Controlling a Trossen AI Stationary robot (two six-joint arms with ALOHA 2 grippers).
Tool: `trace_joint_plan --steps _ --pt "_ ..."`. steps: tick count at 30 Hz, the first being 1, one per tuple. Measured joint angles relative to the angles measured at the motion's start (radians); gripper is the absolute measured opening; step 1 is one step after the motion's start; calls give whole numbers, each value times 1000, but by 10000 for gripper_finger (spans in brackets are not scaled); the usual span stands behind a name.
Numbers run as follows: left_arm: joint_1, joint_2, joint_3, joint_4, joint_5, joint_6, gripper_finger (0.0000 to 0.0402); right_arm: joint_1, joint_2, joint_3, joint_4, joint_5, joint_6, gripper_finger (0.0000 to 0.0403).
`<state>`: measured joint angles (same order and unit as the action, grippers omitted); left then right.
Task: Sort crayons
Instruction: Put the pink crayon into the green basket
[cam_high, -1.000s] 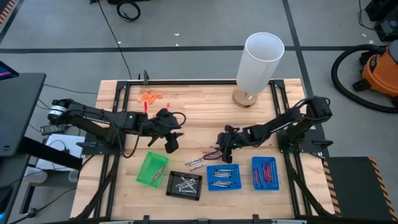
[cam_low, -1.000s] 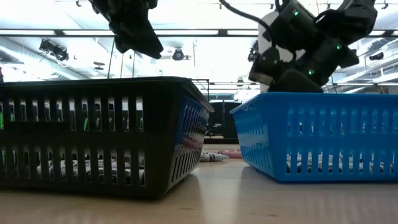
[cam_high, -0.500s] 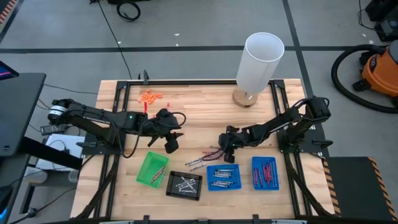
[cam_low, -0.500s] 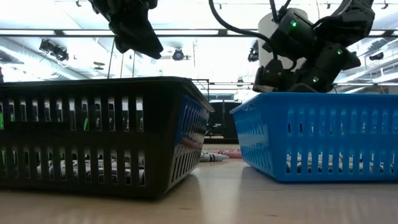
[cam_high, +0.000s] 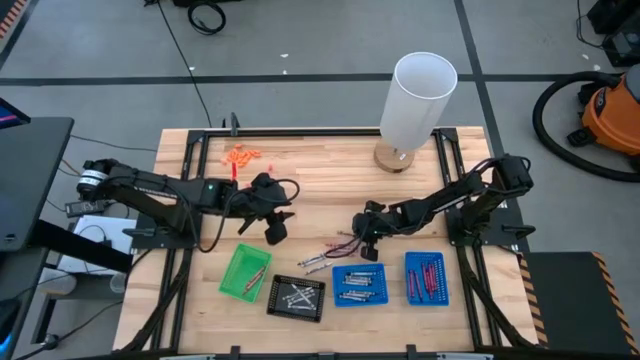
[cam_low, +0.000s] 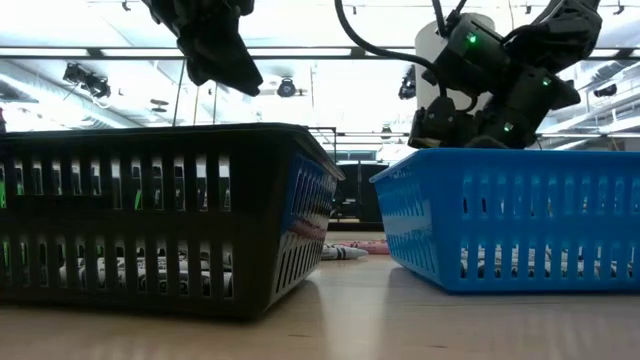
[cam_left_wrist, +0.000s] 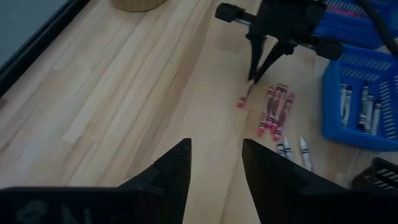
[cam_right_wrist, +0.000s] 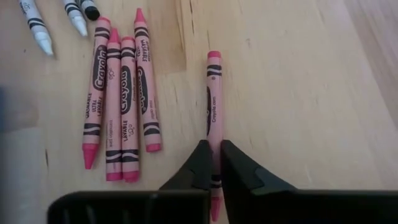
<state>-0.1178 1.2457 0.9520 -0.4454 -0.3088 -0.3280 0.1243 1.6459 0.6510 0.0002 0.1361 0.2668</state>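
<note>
Bare table (cam_high: 310, 170) behind crayons (cam_high: 322, 258).

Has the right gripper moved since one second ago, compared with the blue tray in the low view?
Yes. In the low view the right gripper now sits lower, closer to the blue tray rim. It is shut on a single pink crayon.

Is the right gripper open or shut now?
Shut. The right gripper has both fingers pressed against one pink crayon lying on the table.

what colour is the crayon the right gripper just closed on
Pink-red with a black-printed label. The right gripper pinches the crayon; the right wrist view shows it best.
</note>
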Motion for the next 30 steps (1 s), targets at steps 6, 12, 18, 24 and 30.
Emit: trace_joint_plan --steps 6,12,18,24,30 --pt "14 0 0 0 0 -21 153 -3 2 38 -43 -24 -33 21" --pt "13 0 0 0 0 -14 153 -21 6 127 -144 -33 -123 25" --pt "13 0 0 0 0 3 153 -45 5 216 -258 -30 -181 26" --pt "13 0 0 -33 0 8 153 -59 5 301 -337 -27 -264 26" --pt "13 0 0 -81 0 14 153 -84 4 404 -364 -25 -299 28"
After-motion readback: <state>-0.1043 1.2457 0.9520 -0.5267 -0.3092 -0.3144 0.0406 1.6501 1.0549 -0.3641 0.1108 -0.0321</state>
